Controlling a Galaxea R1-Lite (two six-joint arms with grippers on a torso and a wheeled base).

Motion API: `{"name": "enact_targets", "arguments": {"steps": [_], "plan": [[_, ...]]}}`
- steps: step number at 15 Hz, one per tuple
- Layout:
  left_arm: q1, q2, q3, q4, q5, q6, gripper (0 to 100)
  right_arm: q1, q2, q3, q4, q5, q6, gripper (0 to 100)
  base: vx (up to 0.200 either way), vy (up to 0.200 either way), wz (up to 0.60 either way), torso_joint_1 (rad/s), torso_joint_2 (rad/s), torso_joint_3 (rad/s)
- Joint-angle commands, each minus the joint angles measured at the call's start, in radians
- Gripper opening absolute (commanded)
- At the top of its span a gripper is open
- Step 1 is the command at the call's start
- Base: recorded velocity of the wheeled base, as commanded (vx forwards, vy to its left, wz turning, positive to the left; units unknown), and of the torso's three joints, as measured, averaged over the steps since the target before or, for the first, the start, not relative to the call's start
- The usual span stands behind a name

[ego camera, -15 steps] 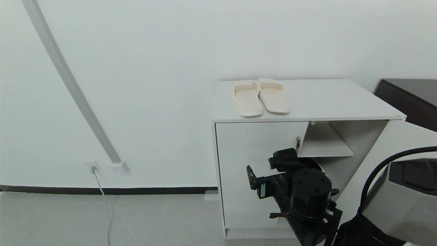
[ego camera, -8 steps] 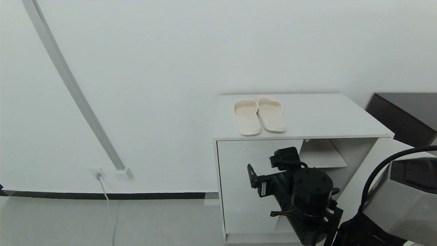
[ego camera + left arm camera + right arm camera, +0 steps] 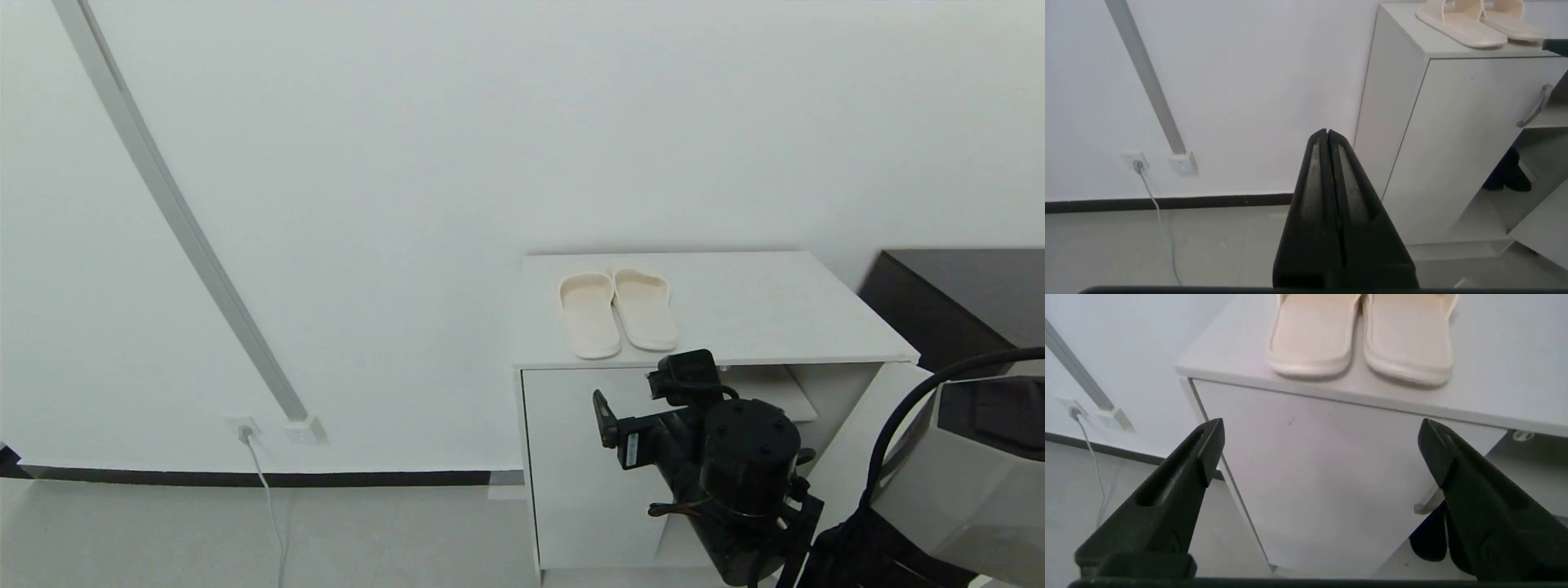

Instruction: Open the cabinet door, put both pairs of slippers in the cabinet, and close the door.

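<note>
A cream pair of slippers (image 3: 616, 314) lies side by side on top of the white cabinet (image 3: 735, 318). Its right door (image 3: 849, 457) stands open; the left door (image 3: 580, 465) is closed. A dark pair of slippers (image 3: 1509, 171) stands inside on the bottom shelf, and shows again (image 3: 1433, 535) by the door handle (image 3: 1426, 503). My right gripper (image 3: 1323, 498) is open in front of the closed door, just below the cream pair (image 3: 1360, 331), with nothing between its fingers. My left gripper (image 3: 1328, 143) is shut and empty, well left of the cabinet (image 3: 1437, 139).
A wall socket with a hanging cable (image 3: 245, 431) sits low on the wall to the left, under a slanted grey conduit (image 3: 163, 196). Dark furniture (image 3: 955, 302) stands right of the cabinet. Open floor (image 3: 245, 531) lies to the cabinet's left.
The whole head picture has shifted: the cabinet now sits lower and looks smaller, so the camera has moved. The cream slippers lie where they were on the cabinet top.
</note>
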Motion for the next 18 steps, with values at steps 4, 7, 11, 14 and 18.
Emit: {"name": "enact_targets", "arguments": {"steps": [4, 7, 11, 14, 18], "plan": [[0.0, 0.001, 0.0, 0.0, 0.0, 0.001, 0, -0.037, 0.045, 0.003, -0.081, 0.039, -0.031, 100, 0.0, 0.0, 0.0, 0.061, -0.14, -0.074], [0.0, 0.001, 0.0, 0.0, 0.0, 0.001, 0, -0.063, -0.002, -0.069, 0.054, 0.039, -0.03, 100, 0.0, 0.0, 0.0, 0.0, 0.0, 0.0], [0.0, 0.001, 0.0, 0.0, 0.0, 0.003, 0, -0.086, -0.122, -0.368, 0.634, 0.039, 0.196, 100, 0.0, 0.0, 0.0, 0.0, 0.0, 0.0], [0.0, 0.001, 0.0, 0.0, 0.0, 0.001, 0, -0.083, -0.113, -0.419, 0.715, 0.031, 0.234, 100, 0.0, 0.0, 0.0, 0.0, 0.0, 0.0], [0.0, 0.001, 0.0, 0.0, -0.002, 0.001, 0, -0.083, -0.082, -0.408, 0.702, 0.029, 0.234, 100, 0.1, 0.0, 0.0, 0.002, 0.0, 0.004]]}}
